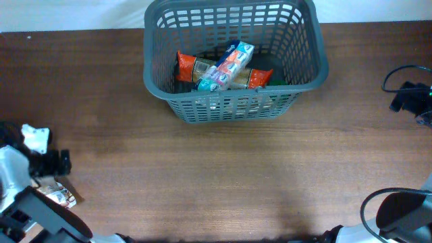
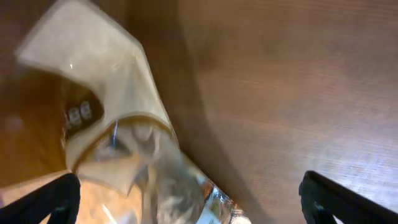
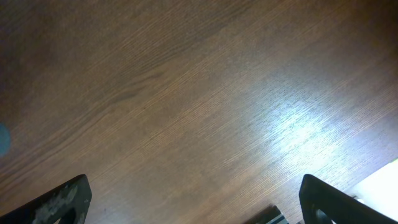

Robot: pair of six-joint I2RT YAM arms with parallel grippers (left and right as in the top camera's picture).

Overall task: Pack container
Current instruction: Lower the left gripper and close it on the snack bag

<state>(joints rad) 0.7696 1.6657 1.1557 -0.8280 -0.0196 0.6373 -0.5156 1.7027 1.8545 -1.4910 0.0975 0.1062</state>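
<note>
The dark grey slotted basket (image 1: 304, 74) stands at the back middle of the table. Inside lie an orange-brown packet (image 1: 191, 67), a blue, white and orange packet (image 1: 229, 64) across it, and another orange-brown packet (image 1: 258, 77). My left gripper (image 2: 196, 202) is open at the front left, its fingers above a tan and clear snack packet (image 2: 118, 124) lying on the table. That packet also shows in the overhead view (image 1: 63, 196) beside the left arm. My right gripper (image 3: 202, 202) is open and empty over bare wood.
The brown wooden table (image 1: 223, 175) spans the view. The left arm (image 1: 27, 169) fills the front left corner. The right arm's wrist and cable (image 1: 410, 98) are at the right edge, and its base (image 1: 398, 209) is at the front right.
</note>
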